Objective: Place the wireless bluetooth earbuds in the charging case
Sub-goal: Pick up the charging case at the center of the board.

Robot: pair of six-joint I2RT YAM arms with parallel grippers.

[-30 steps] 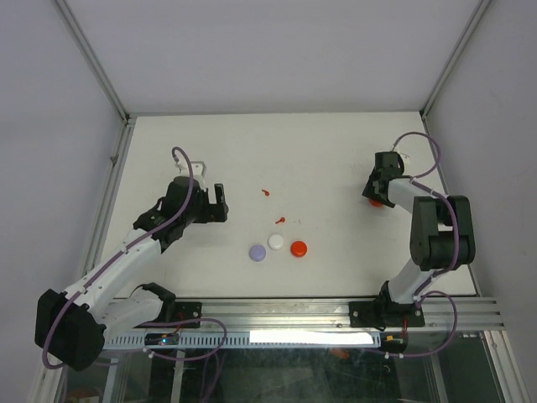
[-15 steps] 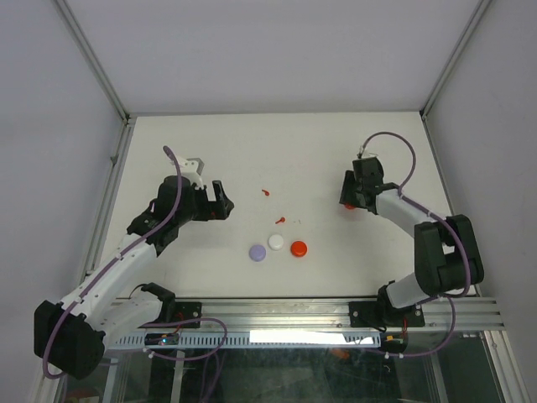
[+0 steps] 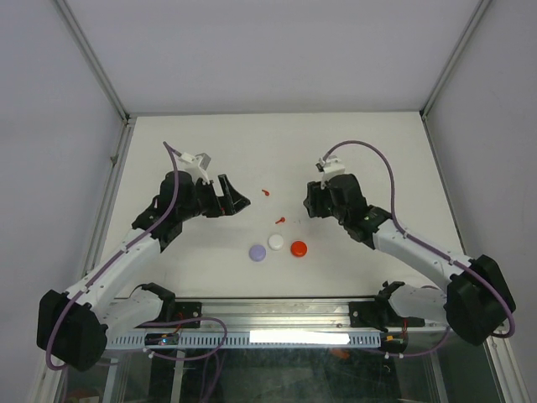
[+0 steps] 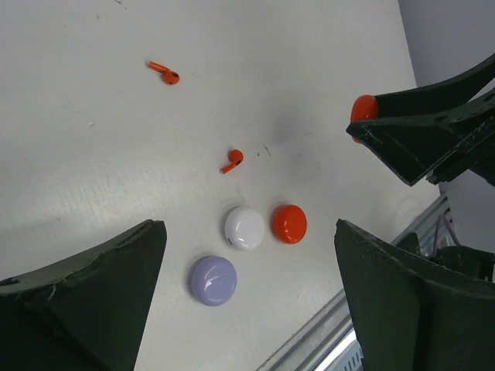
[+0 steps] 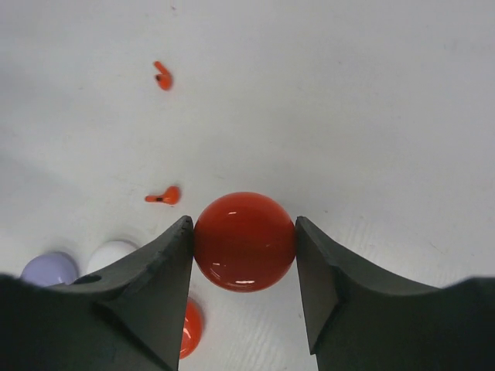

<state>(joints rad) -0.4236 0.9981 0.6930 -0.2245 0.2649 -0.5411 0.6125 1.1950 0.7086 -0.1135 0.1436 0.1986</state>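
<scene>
Two tiny red stemmed earbuds lie on the white table, one (image 3: 266, 192) farther back and one (image 3: 280, 221) nearer. They also show in the left wrist view (image 4: 164, 73) (image 4: 232, 160) and the right wrist view (image 5: 163, 77) (image 5: 165, 196). My right gripper (image 5: 244, 232) is shut on a round red case (image 5: 244, 241) and holds it above the table, right of the nearer earbud. My left gripper (image 4: 249, 228) is open wide and empty, left of the earbuds. No white or purple earbuds are in view.
Three round pucks sit in a row near the front: purple (image 3: 258, 252), white (image 3: 276, 242) and red (image 3: 299, 248). They lie just in front of the nearer earbud. Grey walls and metal posts enclose the table (image 3: 361, 143).
My right arm has swung from the far right towards the middle, carrying the red case. My left gripper has moved a little towards the middle and its fingers stand slightly closer together.
</scene>
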